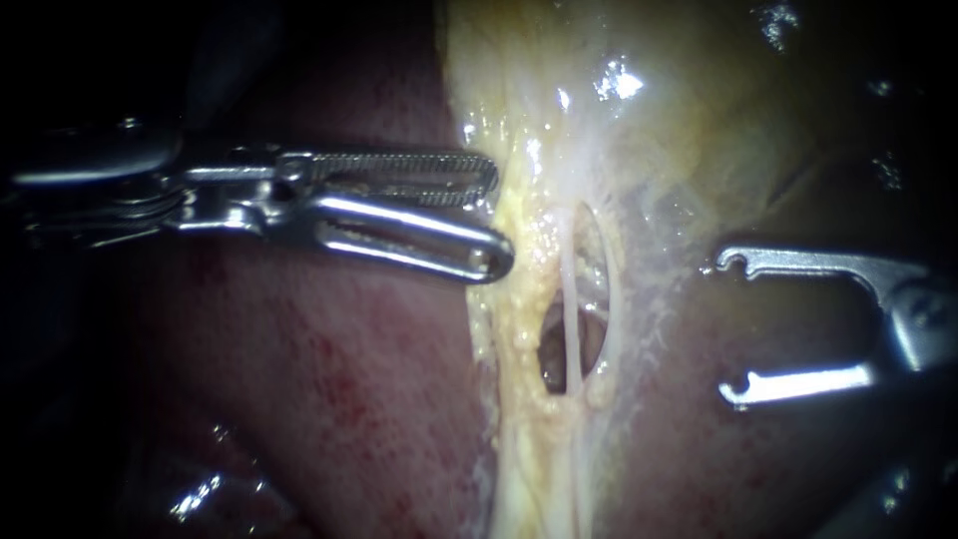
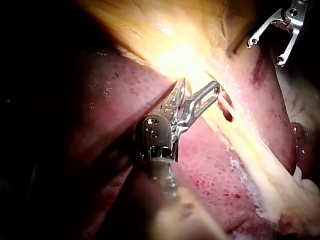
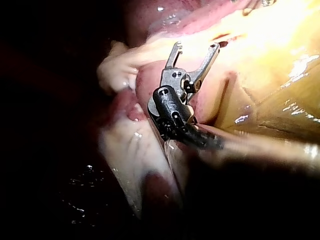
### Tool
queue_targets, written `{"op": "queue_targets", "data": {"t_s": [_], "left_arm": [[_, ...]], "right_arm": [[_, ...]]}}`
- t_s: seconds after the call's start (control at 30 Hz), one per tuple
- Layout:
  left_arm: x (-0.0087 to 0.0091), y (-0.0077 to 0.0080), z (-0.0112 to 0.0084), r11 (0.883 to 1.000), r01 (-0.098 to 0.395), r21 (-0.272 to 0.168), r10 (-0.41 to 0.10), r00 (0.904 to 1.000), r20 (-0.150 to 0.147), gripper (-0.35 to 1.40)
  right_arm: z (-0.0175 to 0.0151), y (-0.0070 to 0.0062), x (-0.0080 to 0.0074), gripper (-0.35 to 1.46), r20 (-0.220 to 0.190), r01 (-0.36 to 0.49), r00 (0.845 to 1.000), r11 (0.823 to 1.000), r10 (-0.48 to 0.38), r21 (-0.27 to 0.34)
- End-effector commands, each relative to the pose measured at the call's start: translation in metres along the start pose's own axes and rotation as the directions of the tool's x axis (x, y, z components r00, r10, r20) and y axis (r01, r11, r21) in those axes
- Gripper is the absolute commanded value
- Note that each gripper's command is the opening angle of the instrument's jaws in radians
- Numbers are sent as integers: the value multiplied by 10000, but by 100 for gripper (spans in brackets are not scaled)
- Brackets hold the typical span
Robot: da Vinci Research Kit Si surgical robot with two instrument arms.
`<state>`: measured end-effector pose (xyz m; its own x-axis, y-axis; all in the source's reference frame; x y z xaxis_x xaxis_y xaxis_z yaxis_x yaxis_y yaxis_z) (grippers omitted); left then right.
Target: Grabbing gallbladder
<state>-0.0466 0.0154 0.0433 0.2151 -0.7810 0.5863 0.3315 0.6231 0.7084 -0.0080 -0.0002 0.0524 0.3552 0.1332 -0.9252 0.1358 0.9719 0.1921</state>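
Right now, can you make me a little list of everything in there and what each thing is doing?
left instrument: jaws open, tips at the edge of the yellowish tissue, holding nothing
right instrument: jaws wide open, holding nothing
gallbladder: pale tan, not grabbed yet
liver: dark red, below the left instrument
tube: thin, pale, crossing a hole in the yellowish tissue, between the two instruments
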Motion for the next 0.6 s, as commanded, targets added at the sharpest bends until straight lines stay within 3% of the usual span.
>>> {"op": "queue_targets", "data": {"t_s": [0.03, 0.37, 0.53, 0.6], "left_arm": [[1, 0, 1, 10000, -26, -58, 26, 10000, -28, 39], [7, -2, 13, 9996, 245, -105, -246, 9996, -109, 9], [8, -3, 11, 9993, 362, -112, -364, 9992, -134, -30], [8, -3, 10, 9991, 420, -108, -422, 9990, -133, -35]], "right_arm": [[0, 0, 0, 59, 0, 3, 10000, 10000, -3, 3], [0, 0, 0, 59, -1, 4, 10000, 10000, -4, 3], [-1, 0, 0, 59, -2, 5, 10000, 10000, -5, 7], [-1, 0, 0, 59, -2, 6, 10000, 10000, -6, 7]]}}
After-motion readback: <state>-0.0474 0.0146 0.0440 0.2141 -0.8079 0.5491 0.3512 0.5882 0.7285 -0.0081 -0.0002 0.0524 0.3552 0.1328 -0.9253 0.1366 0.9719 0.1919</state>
